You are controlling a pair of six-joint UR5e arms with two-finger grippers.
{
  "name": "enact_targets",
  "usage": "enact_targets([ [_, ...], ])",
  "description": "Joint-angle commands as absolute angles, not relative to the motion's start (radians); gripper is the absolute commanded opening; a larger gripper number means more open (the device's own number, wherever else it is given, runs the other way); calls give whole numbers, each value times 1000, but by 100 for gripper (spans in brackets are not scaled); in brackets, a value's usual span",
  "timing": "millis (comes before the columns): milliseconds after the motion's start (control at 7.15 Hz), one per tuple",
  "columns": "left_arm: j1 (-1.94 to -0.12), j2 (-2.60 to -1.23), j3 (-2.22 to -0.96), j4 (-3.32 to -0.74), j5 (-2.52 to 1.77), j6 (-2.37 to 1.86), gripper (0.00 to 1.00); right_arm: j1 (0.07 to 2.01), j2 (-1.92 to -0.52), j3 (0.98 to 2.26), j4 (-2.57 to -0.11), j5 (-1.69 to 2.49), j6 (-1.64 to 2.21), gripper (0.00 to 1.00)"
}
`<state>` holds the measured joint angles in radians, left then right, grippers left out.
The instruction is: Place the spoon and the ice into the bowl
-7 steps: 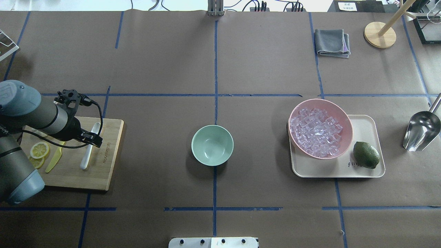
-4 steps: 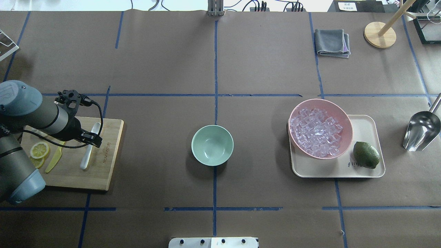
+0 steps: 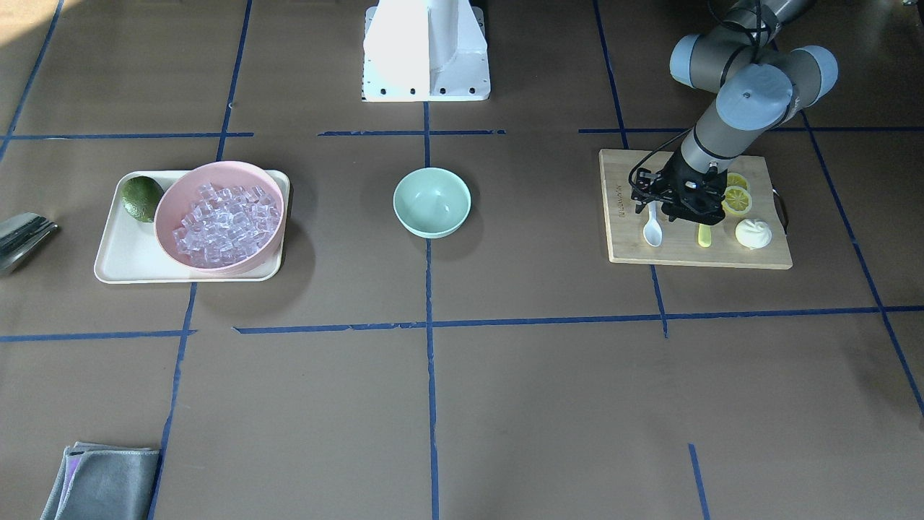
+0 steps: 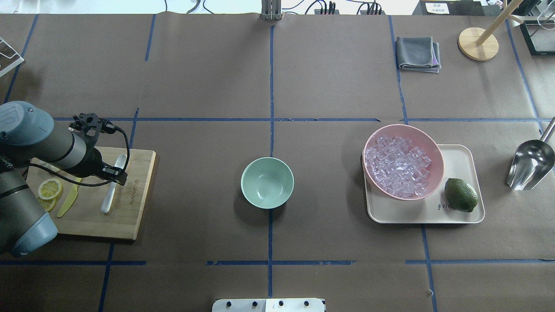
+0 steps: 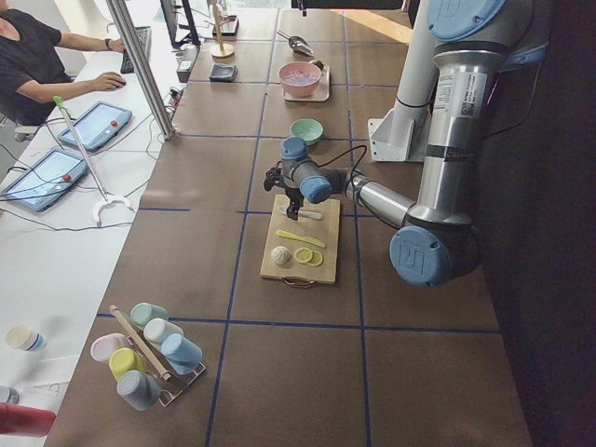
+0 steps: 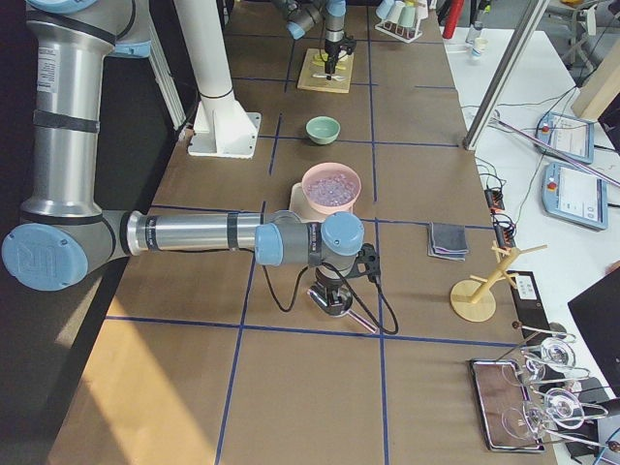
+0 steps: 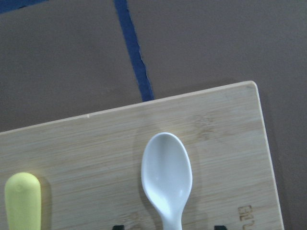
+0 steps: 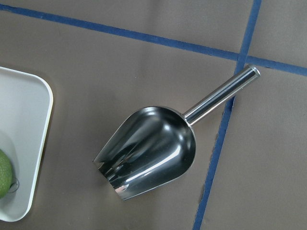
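While straddling, left end effector (image 4: 116,173) spread, the small white plastic spoon (image 7: 166,172) on the bamboo cutting board (image 4: 134,203) well apart from the round mint-green bowl (image 4: 277,190), probably mid spoon pickup, so lower and pinch the handle next.

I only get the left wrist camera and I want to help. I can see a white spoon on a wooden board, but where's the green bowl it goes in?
Observer: The bowl stands empty in the middle of the table, off the cutting board, toward the robot's right.
Operator: Okay! And where's the ice? I can't see any.
Observer: The ice is heaped in a pink bowl that sits on a tray, farther to the right than the green one.
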<state>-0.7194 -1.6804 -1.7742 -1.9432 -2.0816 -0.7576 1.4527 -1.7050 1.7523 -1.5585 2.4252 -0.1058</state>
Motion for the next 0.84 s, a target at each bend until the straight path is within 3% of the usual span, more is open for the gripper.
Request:
enact_targets([
  [0, -719, -1681, -1769, -1942, -2082, -758, 47, 1453, -1704, 1753, -1559, 2425, -106, 99],
  [280, -719, -1681, -1769, -1942, -2083, -759, 29, 1453, -1706, 1753, -1559, 2425, -106, 99],
  [420, -719, -1683, -1769, -1942, -2085, -764, 9, 1453, -1706, 1753, -1559, 2425, -107, 99],
  [559, -719, -1683, -1772, -1942, -2088, -764, 0, 1453, -1704, 1755, -1559, 2427, -106, 99],
  [699, -719, -1683, -1772, -1942, -2089, -764, 0, 1453, -1704, 1755, -1559, 2427, -106, 99],
])
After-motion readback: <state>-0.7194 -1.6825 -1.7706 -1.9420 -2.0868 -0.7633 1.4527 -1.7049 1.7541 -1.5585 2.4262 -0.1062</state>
